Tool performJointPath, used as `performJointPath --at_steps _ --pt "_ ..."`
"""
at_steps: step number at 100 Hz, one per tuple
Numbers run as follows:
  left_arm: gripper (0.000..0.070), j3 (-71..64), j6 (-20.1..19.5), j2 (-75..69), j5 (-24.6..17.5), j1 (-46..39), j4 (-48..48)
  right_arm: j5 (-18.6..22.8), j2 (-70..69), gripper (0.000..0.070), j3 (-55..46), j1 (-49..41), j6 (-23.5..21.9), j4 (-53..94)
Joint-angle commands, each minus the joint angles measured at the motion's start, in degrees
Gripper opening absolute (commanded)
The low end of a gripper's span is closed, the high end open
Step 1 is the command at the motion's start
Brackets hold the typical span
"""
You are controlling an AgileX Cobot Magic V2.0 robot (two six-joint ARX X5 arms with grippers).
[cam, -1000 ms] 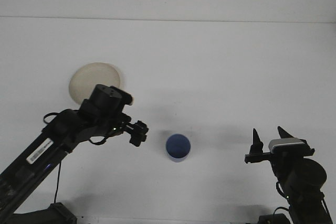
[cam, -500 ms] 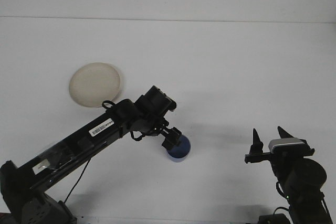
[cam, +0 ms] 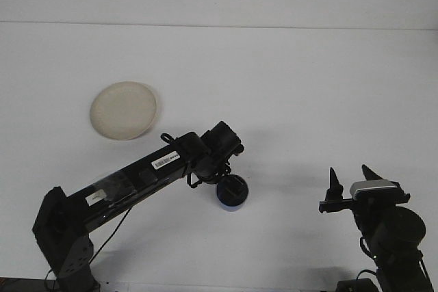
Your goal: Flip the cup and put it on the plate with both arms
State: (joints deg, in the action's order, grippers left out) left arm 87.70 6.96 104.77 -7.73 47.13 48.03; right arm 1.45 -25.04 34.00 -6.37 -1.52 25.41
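Where the matte white counter (cam: pixel 287 80) runs smooth and bare, a small blue cylindrical cup (cam: pixel 232 198) stands near centre, toward the near edge. The left tool (cam: pixel 231 188) sits directly over the cup, covering its top; its opening cannot be told. A round, cream, shallow plate (cam: pixel 124 110) lies far left, well apart. The right tool (cam: pixel 350 181), near right, points upward, prongs spread wide, holding nothing.

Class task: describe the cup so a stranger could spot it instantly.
Start at the white table and follow the left arm's black gripper to its tip. The blue cup sits directly beneath it, the only blue thing, well apart from the cream plate.
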Motion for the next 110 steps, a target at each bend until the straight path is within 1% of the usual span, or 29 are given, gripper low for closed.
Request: performJointPath --at_steps 1,5,13,15,16,20,35,40,48,59,70,81,85,92,110 --pt "0.0410 1.16 -0.50 1.81 0.20 0.52 0.26 0.02 -0.02 0.0498 0.35 -0.13 -0.26 -0.44" --pt "0.0318 1.16 -0.63 2.05 0.20 0.52 0.26 0.02 -0.02 0.0498 0.35 -0.13 -0.26 -0.46" --pt "0.0070 1.16 -1.25 2.10 0.20 0.55 0.13 0.02 -0.02 0.0498 0.35 -0.13 -0.26 -0.46" --pt "0.0014 1.16 -1.53 2.10 0.20 0.59 0.09 0.02 -0.02 0.0498 0.35 -0.13 -0.26 -0.44" --pt "0.0000 1.16 -1.62 2.10 0.20 0.61 0.07 0.02 -0.04 0.0498 0.35 -0.13 -0.26 -0.46" --pt "0.0011 1.20 -1.64 2.10 0.20 0.74 0.11 0.02 -0.04 0.0498 0.35 -0.13 -0.26 -0.44" --pt "0.0010 2.51 -1.84 2.08 0.37 0.72 1.51 0.00 -0.04 0.0498 0.35 -0.13 -0.26 -0.46" --pt "0.0010 3.54 -2.54 2.08 1.01 0.61 2.58 0.00 -0.04 0.0498 0.35 -0.13 -0.26 -0.46" --pt "0.0010 6.49 -4.68 2.08 3.63 -0.17 6.27 0.00 -0.04 0.0498 0.35 -0.13 -0.26 -0.46" --pt "0.0010 11.41 -6.40 2.08 7.30 -2.56 11.28 0.02 -0.04 0.0498 0.35 -0.13 -0.24 -0.46" --pt "0.0010 16.63 -7.41 2.08 9.33 -6.93 14.71 0.02 -0.02 0.0498 0.35 -0.13 -0.26 -0.46" --pt "0.0010 20.41 -8.39 2.08 14.29 -12.31 16.50 0.02 -0.04 0.0498 0.35 -0.13 -0.24 -0.46" --pt "0.0010 21.40 -8.50 2.08 15.32 -14.60 16.74 0.00 -0.04 0.0498 0.35 -0.13 -0.24 -0.46" --pt "0.0010 22.51 -9.16 2.10 15.34 -19.04 16.72 0.00 -0.04 0.0498 0.35 -0.13 -0.26 -0.46" --pt "0.0010 22.67 -9.16 2.64 15.32 -30.64 15.93 0.00 -0.04 0.0498 0.35 -0.13 -0.26 -0.44"
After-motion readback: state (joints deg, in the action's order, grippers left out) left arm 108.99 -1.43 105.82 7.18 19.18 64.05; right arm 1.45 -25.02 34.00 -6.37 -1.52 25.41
